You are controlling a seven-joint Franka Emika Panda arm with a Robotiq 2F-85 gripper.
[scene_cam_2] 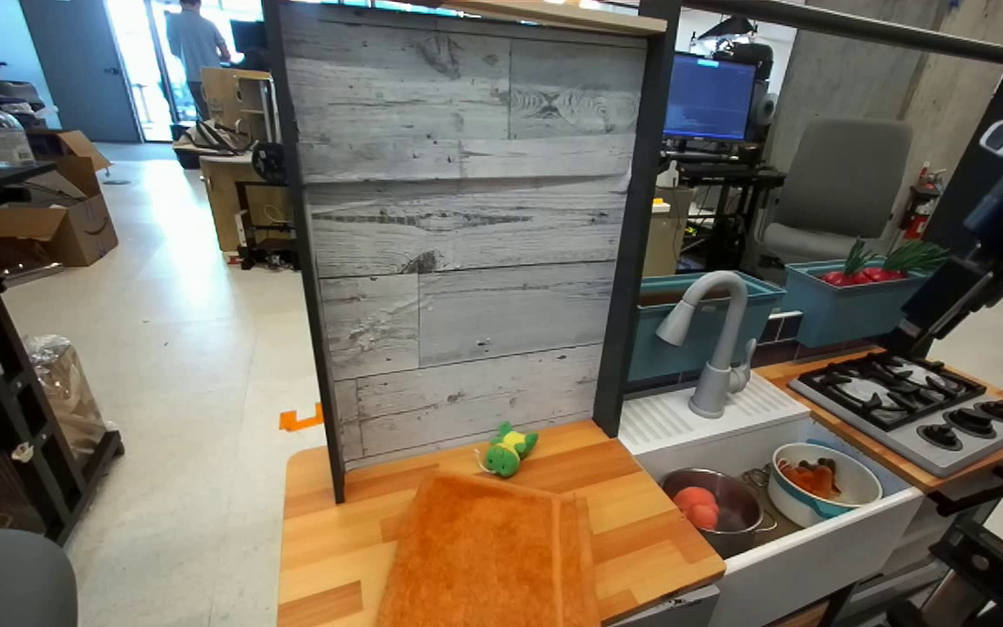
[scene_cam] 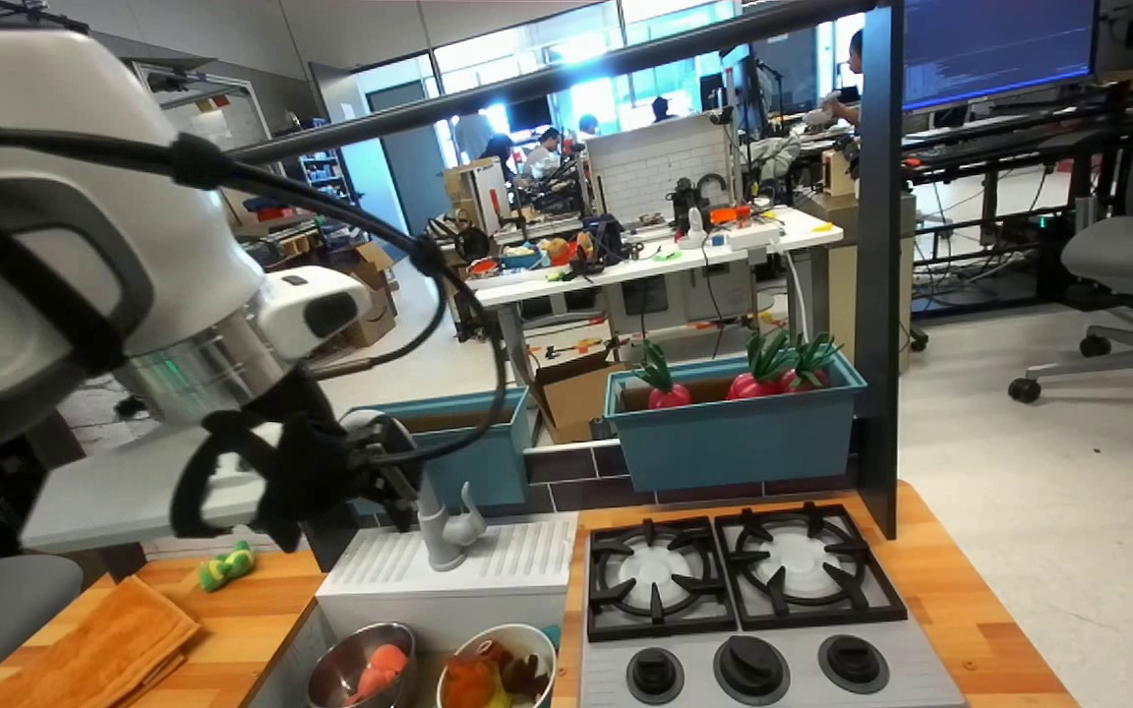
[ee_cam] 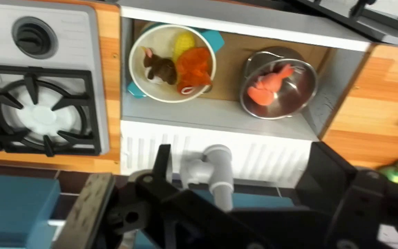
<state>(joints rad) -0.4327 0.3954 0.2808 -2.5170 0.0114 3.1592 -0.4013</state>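
Nearest in the wrist view, the gripper (ee_cam: 240,147) has its jaws spread wide, the grey faucet (ee_cam: 217,162) showing between them; beyond, the sink (ee_cam: 185,113) holds a white pot (ee_cam: 160,39) of plush toys (ee_cam: 161,71) and a metal pot (ee_cam: 300,86) with a pink toy (ee_cam: 264,93). In an exterior view the arm (scene_cam: 173,236) looms closest, the gripper overlapping the faucet; contact is unclear. In an exterior view an orange towel (scene_cam_2: 484,557) lies in front, the faucet standing behind the sink.

A gray arched faucet (scene_cam_2: 733,344) stands upright behind the sink (scene_cam_2: 815,553).
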